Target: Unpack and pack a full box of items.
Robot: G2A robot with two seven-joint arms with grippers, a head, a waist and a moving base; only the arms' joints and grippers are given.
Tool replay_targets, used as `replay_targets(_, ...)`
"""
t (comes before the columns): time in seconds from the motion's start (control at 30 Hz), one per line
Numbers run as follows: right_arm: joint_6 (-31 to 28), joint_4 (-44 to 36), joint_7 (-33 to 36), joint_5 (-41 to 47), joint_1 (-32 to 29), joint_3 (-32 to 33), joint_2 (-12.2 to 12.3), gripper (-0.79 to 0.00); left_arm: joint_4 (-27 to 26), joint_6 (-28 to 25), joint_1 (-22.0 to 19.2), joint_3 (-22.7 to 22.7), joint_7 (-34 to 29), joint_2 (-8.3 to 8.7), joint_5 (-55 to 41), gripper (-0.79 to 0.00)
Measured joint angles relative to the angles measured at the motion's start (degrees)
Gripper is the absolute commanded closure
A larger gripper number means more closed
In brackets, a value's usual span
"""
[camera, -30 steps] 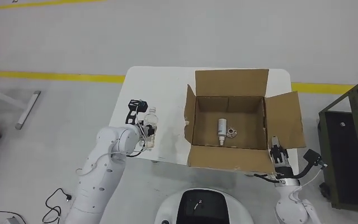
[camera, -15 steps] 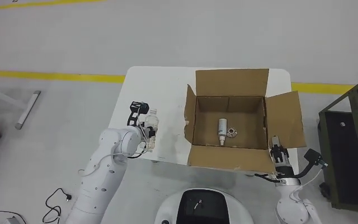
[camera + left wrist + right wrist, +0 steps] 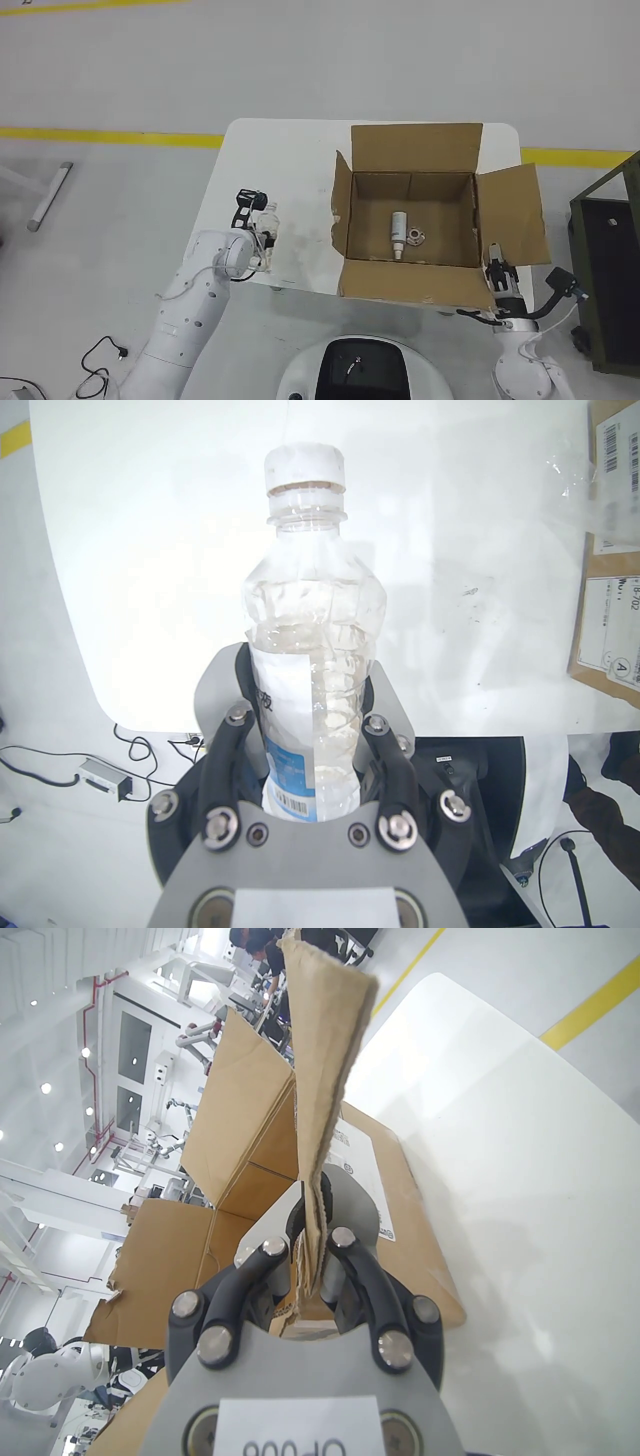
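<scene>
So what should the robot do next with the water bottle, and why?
Probably set the bottle down on the table, left of the box, then open the left jaws. They are shut on the bottle over the table's front-left corner, and a tube lies in the box to unpack. The right jaws pinch a flap.

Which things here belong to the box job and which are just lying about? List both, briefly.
Job in hand:
- water bottle, held in the left gripper
- cardboard box
- white bottle and small round part inside it
- box flap, clamped by the right gripper

Lying about:
- dark cart beside the table
- power adapter on the floor
</scene>
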Motion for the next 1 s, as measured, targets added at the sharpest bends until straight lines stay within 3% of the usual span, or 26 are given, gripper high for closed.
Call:
replay_targets(0.5, 0.54, 0.11, 1.06, -1.01, 0.50, 0.30, -0.43, 0.000, 15.75, -0.41, -5.46, 3.49, 9.83, -1.47, -0.96, 0.000)
replay_targets(1.0, 0.64, -0.06, 1.09, -1.43, 0.58, 0.07, -0.94, 0.000, 24.08, -4.94, -8.84, 6.71, 11.81, -2.42, -0.18, 0.000)
